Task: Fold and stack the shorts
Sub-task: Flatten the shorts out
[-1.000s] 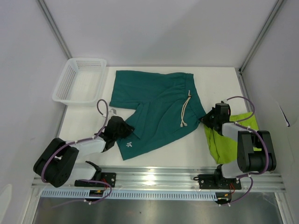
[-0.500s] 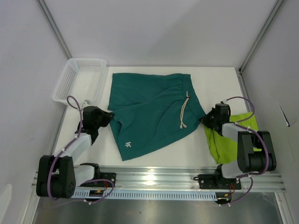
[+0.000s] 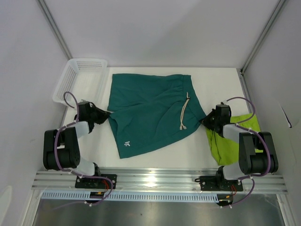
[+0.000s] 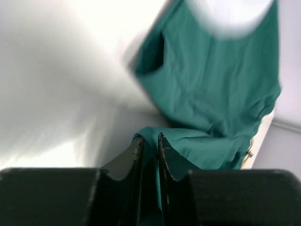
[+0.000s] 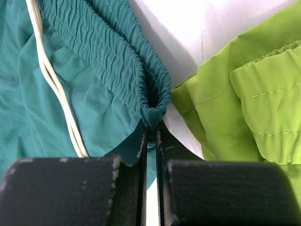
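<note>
Top external: two shorts (teal pair [image 3: 150, 110], lime pair [image 3: 221, 148]); left tool [image 3: 107, 114], right tool [image 3: 204, 120] pinch teal pair.

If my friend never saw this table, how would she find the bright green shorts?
Start at the white table and look to its right edge. The lime green shorts lie bunched there, just right of the big dark teal shorts spread across the middle. They are the only bright yellow-green thing, and show no cream string like the teal pair's.
</note>
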{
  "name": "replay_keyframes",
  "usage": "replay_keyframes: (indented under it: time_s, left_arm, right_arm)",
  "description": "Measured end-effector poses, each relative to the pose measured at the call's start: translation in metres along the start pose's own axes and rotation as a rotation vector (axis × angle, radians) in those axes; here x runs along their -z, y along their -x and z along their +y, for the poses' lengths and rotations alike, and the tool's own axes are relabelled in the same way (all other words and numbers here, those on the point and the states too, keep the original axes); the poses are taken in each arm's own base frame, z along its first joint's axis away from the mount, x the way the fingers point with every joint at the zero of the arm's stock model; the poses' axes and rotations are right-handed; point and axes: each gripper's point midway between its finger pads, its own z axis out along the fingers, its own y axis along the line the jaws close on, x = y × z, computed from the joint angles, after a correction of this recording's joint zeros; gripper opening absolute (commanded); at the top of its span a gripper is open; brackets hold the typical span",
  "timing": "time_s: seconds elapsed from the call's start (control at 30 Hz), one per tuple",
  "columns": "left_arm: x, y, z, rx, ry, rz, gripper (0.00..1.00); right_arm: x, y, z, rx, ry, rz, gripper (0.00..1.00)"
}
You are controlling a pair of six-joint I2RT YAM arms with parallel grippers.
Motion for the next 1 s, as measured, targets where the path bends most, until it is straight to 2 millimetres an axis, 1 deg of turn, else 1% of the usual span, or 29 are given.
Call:
replay_keyframes:
  time_s: [0.13,0.2,0.23,0.3,0.33,0.37,0.4,0.43,0.5,0.57,0.67,0.73,0.8,0.9,0.97,1.0]
  left_arm:
    - [-0.011,0.027,-0.002,0.05,-0.02,-0.014,0.25]
    - [-0.016,0.033,-0.001,0.075,-0.033,-0.006,0.28]
    - [-0.019,0.036,0.0,0.091,-0.04,0.002,0.32]
    - [-0.022,0.036,0.001,0.129,-0.063,0.025,0.36]
    - [-0.024,0.036,0.001,0.146,-0.075,0.036,0.44]
    - [-0.025,0.036,0.0,0.158,-0.085,0.046,0.47]
    - [-0.025,0.036,0.0,0.165,-0.093,0.053,0.5]
    - [-0.024,0.035,-0.001,0.168,-0.103,0.059,0.56]
    - [-0.022,0.034,-0.005,0.158,-0.122,0.065,0.61]
    - [-0.015,0.03,-0.007,0.141,-0.137,0.072,0.64]
    - [0.007,0.022,-0.014,0.089,-0.158,0.064,0.71]
    - [0.025,0.018,-0.026,0.027,-0.193,0.045,0.75]
    - [0.043,0.014,-0.043,-0.046,-0.231,0.015,0.78]
    - [0.064,0.003,-0.067,-0.138,-0.291,-0.01,0.78]
    - [0.071,-0.006,-0.074,-0.173,-0.312,-0.009,0.78]
    - [0.071,-0.01,-0.073,-0.179,-0.306,0.0,0.78]
  right_arm:
    - [0.0,-0.001,0.0,0.005,0.0,0.001,0.0]
    - [0.0,-0.001,0.0,0.005,0.0,0.001,0.0]
    - [0.0,-0.001,0.0,0.005,0.0,0.001,0.0]
    - [0.0,-0.001,0.0,0.005,0.0,0.001,0.0]
    - [0.0,-0.001,0.0,0.005,0.0,0.001,0.0]
    - [0.0,-0.001,0.0,0.006,0.0,0.002,0.0]
    - [0.0,-0.001,0.0,0.007,0.001,0.002,0.0]
    - [0.0,-0.001,0.0,0.006,0.001,0.002,0.0]
    - [0.0,-0.001,0.0,0.006,0.001,0.002,0.0]
    - [0.0,-0.002,0.0,0.007,0.001,0.003,0.0]
    - [0.0,-0.002,0.001,0.008,0.002,0.004,0.0]
    - [0.0,-0.002,0.001,0.009,0.003,0.004,0.0]
    - [0.0,-0.003,0.001,0.01,0.003,0.005,0.0]
    - [0.0,-0.004,0.001,0.012,0.003,0.006,0.0]
    - [0.0,-0.004,0.001,0.012,0.002,0.006,0.0]
    - [0.0,-0.003,0.001,0.012,0.002,0.005,0.0]
